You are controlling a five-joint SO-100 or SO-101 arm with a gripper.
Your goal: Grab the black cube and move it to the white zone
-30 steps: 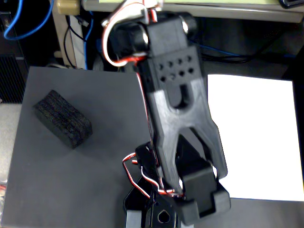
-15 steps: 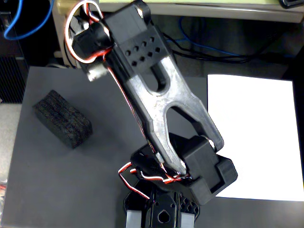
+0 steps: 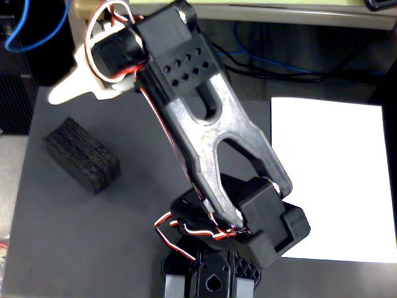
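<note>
Fixed view, looking down on a dark grey tabletop (image 3: 93, 242): the black cube (image 3: 81, 155) lies at the left of the frame, a rough, matte foam block, longer than it is wide, set at a slant, with faint grooved rows across its top and sides. It rests flat on the table with nothing touching it. The white zone (image 3: 335, 180), a plain white paper sheet taller than wide, lies at the right of the frame, well apart from the block. Between them the glossy black robot arm (image 3: 217, 149) rises from its base at the bottom centre and leans toward the upper left, red and white wires running along it. Its gripper (image 3: 65, 92) sits in the upper left, above the block; only one white finger shows, so I cannot tell whether the jaws are spread or closed.
</note>
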